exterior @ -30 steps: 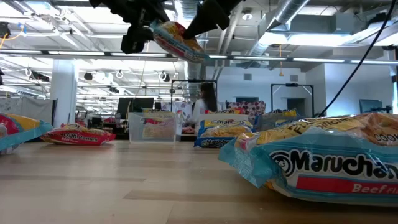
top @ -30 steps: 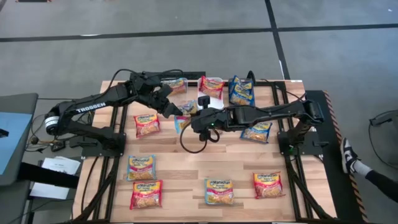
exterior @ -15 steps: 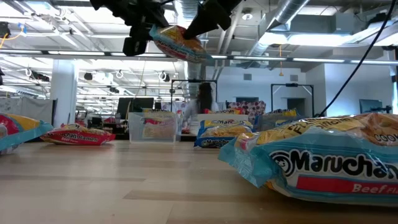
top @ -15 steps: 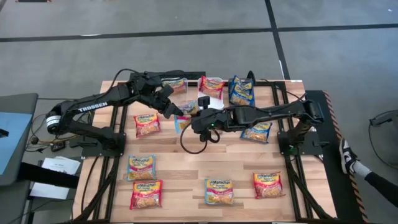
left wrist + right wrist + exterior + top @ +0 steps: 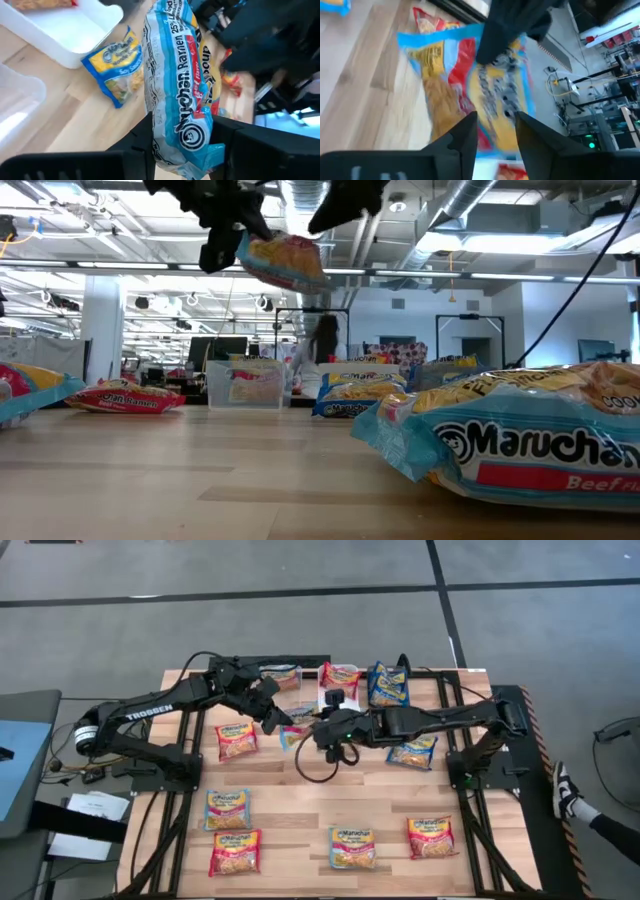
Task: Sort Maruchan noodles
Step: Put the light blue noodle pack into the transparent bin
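Observation:
A blue Maruchan noodle packet [image 5: 180,95] hangs in the air above the table's far middle, also in the high view [image 5: 296,723] and the low view [image 5: 283,260]. My left gripper [image 5: 283,720] is shut on it. My right gripper [image 5: 314,729] stands open just to its right, fingers [image 5: 465,137] apart and short of the packet [image 5: 455,75]. Several more packets lie flat on the table, among them a red one [image 5: 237,740] and a blue one [image 5: 412,752]. My left gripper pinches the packet's end with the round logo [image 5: 189,136] between its two fingers [image 5: 143,137]. It comes slanting down from the table's left, and the packet reaches out ahead along the fingers. The packet is lifted clear of the table, sticking out toward the right [image 5: 300,265].
Three bins stand along the far edge: a clear one [image 5: 280,675], a white one [image 5: 340,680] and a dark one [image 5: 388,686], each with a packet inside. Packets lie along the near edge [image 5: 228,808] [image 5: 352,847] [image 5: 431,837]. Bare wood lies between.
My right gripper has let go of the blue packet and drawn back a little, up and toward the table's right. My left gripper has taken hold of the packet's other end and rolled a little. The packet stays in the air, now carried by the left gripper alone.

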You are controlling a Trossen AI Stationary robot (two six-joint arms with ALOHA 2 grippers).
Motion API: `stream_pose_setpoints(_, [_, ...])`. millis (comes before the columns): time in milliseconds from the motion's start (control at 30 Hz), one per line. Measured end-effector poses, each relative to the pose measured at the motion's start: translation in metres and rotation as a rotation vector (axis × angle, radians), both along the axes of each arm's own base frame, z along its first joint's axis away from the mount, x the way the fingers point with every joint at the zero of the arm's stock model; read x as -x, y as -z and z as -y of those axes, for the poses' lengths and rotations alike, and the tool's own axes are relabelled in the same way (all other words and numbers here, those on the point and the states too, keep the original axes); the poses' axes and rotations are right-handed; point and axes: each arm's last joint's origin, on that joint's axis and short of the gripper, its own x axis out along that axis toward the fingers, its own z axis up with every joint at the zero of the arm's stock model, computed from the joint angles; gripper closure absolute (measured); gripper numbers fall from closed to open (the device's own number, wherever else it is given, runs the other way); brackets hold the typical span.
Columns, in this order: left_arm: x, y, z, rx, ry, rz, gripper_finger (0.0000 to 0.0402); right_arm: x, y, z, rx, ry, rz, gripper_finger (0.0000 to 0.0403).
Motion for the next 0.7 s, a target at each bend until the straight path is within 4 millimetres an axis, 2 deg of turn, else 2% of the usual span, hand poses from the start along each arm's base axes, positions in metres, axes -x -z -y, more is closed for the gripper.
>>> stream_pose_setpoints(133, [0.002,0.0,-0.006,-0.082,-0.022,-0.015,0.0308,0.016,-0.019,0.003,-0.01,0.012,0.035,0.0238])
stream_pose_setpoints(300, [0.008,0.002,-0.017,-0.339,-0.075,-0.108,0.0307,0.043,-0.042,0.009,-0.027,0.038,0.058,0.0237])
stream_pose_setpoints(500, [0.019,0.003,-0.036,-0.597,-0.154,-0.257,0.0306,0.08,-0.066,0.028,-0.038,0.127,0.078,0.0241])
stream_pose_setpoints(700, [0.031,0.011,-0.067,-0.646,-0.227,-0.363,0.0306,0.106,-0.082,0.042,-0.069,0.202,0.136,0.0243])
